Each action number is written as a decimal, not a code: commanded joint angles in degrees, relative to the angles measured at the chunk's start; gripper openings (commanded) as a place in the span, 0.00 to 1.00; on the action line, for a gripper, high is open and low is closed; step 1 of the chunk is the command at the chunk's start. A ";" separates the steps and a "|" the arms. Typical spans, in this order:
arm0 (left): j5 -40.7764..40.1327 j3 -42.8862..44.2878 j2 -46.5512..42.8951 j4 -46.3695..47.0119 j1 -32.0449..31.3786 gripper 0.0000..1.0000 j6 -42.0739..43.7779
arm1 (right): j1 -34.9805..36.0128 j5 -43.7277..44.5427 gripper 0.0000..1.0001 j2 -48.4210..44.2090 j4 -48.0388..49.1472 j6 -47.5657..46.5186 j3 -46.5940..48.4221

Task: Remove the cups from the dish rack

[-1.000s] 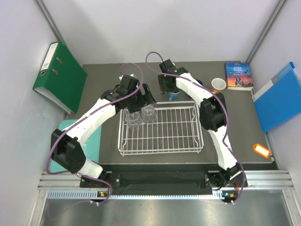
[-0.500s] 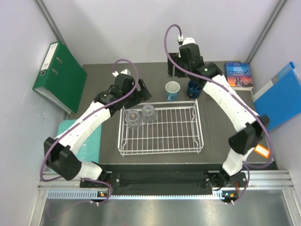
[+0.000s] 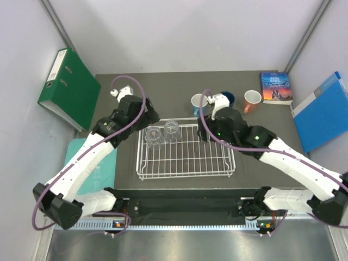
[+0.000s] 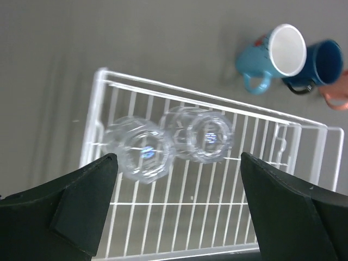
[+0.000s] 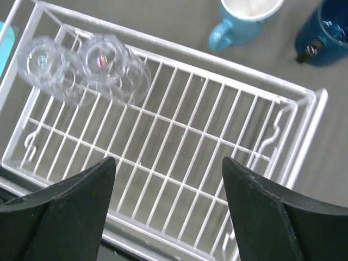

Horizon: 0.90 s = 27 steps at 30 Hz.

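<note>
The dish rack [image 3: 185, 176] sits in the middle of the dark desk [image 3: 125, 92], with two clear tumblers [image 3: 171, 130] touching each other in its far left corner. The left jaws hang wide open and empty above them. The right jaws, also open and empty, hover over the rack's far right part. Beyond the rack, a light blue mug [image 3: 199, 103], a dark blue mug [image 4: 324, 61] and a salmon-pink mug [image 3: 252, 99] stand in a row on the desk.

It looked like a robotics lab booth: plain white panel walls [image 3: 179, 32] enclosed a dark table [image 3: 174, 87], with an aluminium rail [image 3: 185, 224] along its near edge.
</note>
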 commanded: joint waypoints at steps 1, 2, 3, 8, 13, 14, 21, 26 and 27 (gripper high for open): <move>-10.23 -1.11 -6.73 -6.21 -0.13 0.99 -2.16 | 0.96 -0.92 0.79 -6.13 5.51 -0.07 -4.85; -11.55 -1.11 -7.18 -8.48 -0.13 0.99 -3.12 | 1.04 -1.71 0.79 -5.09 6.12 -0.60 -5.03; -12.43 -0.94 -7.53 -9.63 -0.22 0.99 -4.87 | 1.13 -1.98 0.79 -4.47 6.39 -1.04 -5.03; -9.98 -1.29 -8.85 -12.11 -0.22 0.99 -6.82 | 2.62 -2.86 0.88 1.93 8.41 -2.19 -1.52; -7.61 -2.78 -9.73 -10.62 -0.22 0.99 -4.37 | 7.09 -3.21 0.98 10.73 9.56 -2.98 5.40; -6.47 -2.96 -9.65 -10.44 -0.22 0.99 -3.93 | 7.81 -2.26 0.99 14.22 8.86 -2.63 6.91; -5.49 -4.27 -9.29 -10.53 -0.13 0.99 -2.34 | 12.30 2.50 1.00 28.04 6.31 -0.35 19.30; -7.16 -6.21 -12.45 -8.07 -0.22 0.99 -3.13 | 12.47 4.43 1.00 33.93 3.85 1.06 25.81; -7.34 -6.65 -13.50 -7.98 -0.13 0.99 -3.65 | 12.38 4.87 0.99 34.29 3.58 1.15 26.43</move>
